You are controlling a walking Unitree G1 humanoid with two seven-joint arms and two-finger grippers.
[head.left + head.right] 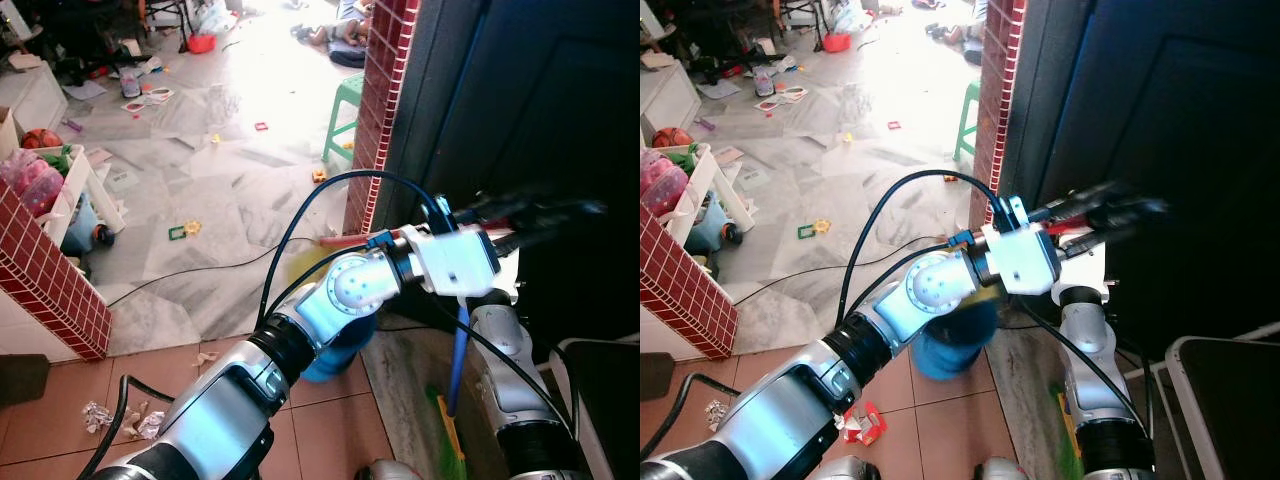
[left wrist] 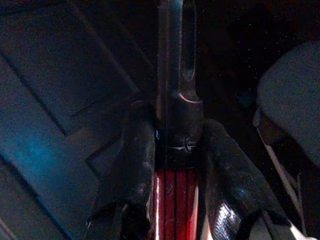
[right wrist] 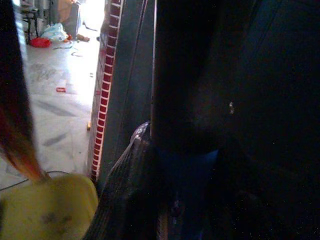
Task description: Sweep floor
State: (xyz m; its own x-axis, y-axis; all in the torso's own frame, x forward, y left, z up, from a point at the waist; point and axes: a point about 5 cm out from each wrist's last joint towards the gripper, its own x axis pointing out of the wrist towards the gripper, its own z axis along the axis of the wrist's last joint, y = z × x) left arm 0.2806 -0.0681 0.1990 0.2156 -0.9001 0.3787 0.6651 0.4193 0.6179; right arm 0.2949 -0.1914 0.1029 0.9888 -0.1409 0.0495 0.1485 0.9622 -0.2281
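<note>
Fingers of the left gripper (image 2: pixel 175 200) are clamped snug on both sides of a red ribbed handle (image 2: pixel 175 205), just below its dark cap with the long hanging slot. So that one has a firm hold of the dustpan's top end. In the head views the same gripper (image 1: pixel 1110 212) sits out to the right, blurred, in front of the dark door (image 1: pixel 1180 150), with red showing between the black fingers.

Right gripper (image 3: pixel 175 200) is murkier: a dark pole runs between its fingers and blue shows lower down, and the fingers look wrapped around it.

Broom itself: a blue shaft (image 1: pixel 459 350) drops straight down below the wrists to a yellow collar and green bristles (image 1: pixel 452 455) near the floor, at the right, beside the door.

Further out, a red brick pillar (image 1: pixel 385 90) stands left of the door, a blue bucket (image 1: pixel 950 345) sits on the near terracotta tiles, crumpled paper scraps (image 1: pixel 120 418) lie near left, and toys litter the far marble floor (image 1: pixel 220 190).
</note>
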